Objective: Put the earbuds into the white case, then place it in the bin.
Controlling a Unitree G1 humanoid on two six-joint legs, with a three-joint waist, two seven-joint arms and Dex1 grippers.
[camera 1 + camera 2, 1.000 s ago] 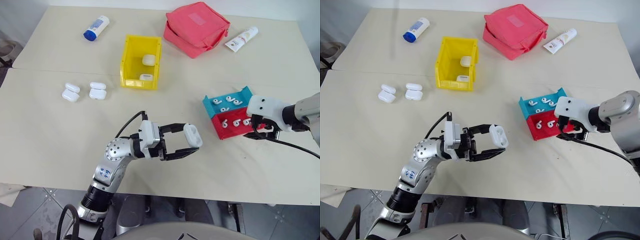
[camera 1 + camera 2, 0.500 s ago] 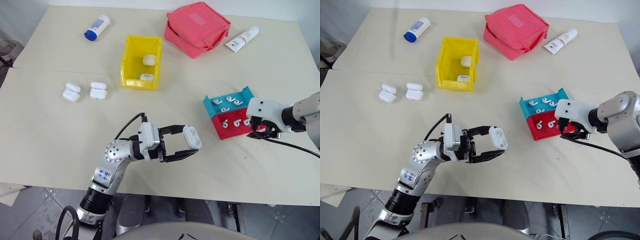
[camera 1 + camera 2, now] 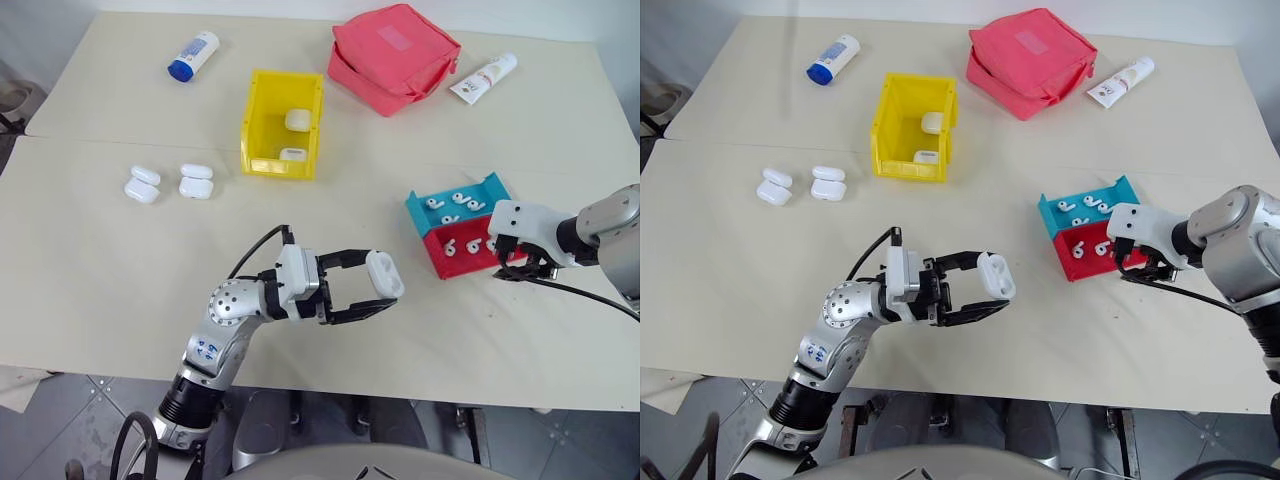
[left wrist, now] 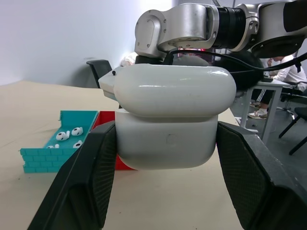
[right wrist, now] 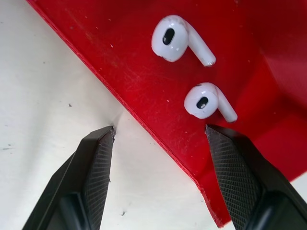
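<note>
The left gripper (image 3: 382,293) is raised over the near centre of the worktop (image 3: 90,270), jaws clamped on a white case (image 3: 385,273) whose lid stands wide open. The left wrist view shows the case (image 4: 167,120) pinched between both fingers (image 4: 91,177).

The right gripper (image 5: 158,139) points down at the near right edge of the red tray (image 3: 462,255), jaws apart and straddling that edge: 1 finger over the worktop, the other over the tray floor. 2 earbuds (image 5: 204,100) lie in the tray just beyond the fingertips, untouched. The teal tray (image 3: 452,205) adjoins the red tray on its far side and holds more earbuds.

The bin (image 3: 283,125) stands at far centre, well apart from both grippers, with 2 white cases inside. 2 more cases (image 3: 168,184) lie on the left of the worktop. A red pouch (image 3: 393,55) sits far right of the bin, a white tube (image 3: 483,78) beyond it, and a blue-capped bottle (image 3: 192,55) at far left.
</note>
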